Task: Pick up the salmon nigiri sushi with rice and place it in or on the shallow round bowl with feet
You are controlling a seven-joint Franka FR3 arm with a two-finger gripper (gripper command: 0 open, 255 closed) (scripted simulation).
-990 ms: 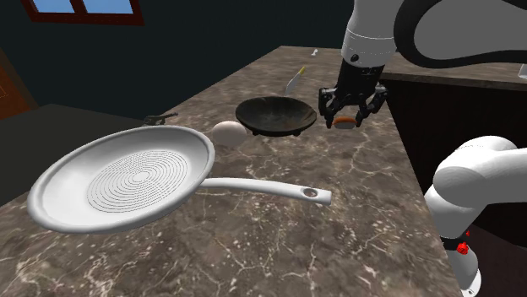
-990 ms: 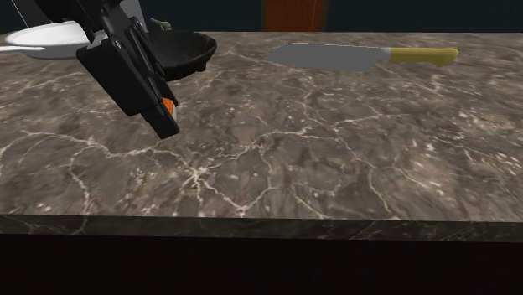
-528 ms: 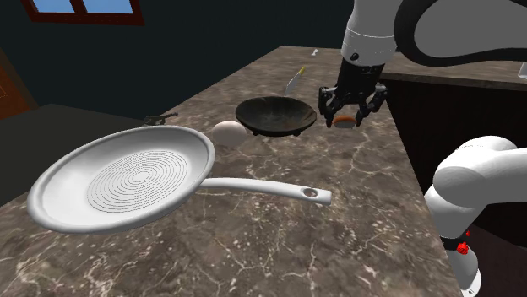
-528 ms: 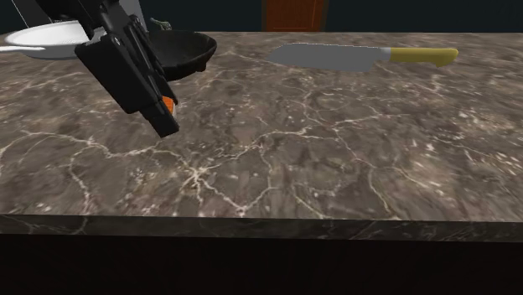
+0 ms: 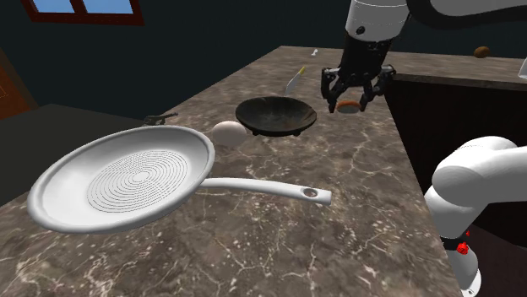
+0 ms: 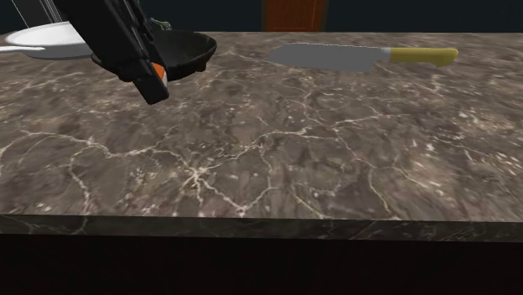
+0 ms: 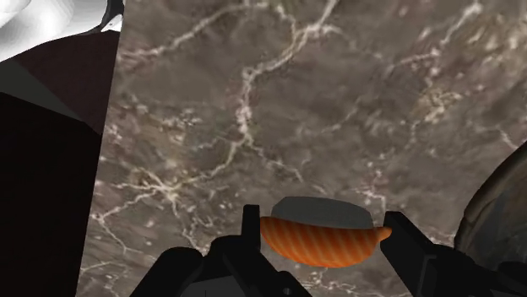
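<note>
**A home kitchen, told by its counter and cookware**

A long counter [image 5: 355, 211] of dark, white-veined stone runs through the shoulder view; on it lie a pale frying pan [image 5: 127, 181] with a ringed base and a dark footed bowl [image 5: 275, 114]; the second exterior view adds a broad knife [image 6: 360, 57] with a yellow handle; a brown-framed window [image 5: 84, 7] sits in the dark wall; a brown door [image 6: 293, 15] stands beyond the counter.

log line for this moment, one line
fingers: shut on salmon nigiri | nigiri: held clear of marble counter | footed bowl: empty, beside the fingers | placement: not yet done
</note>
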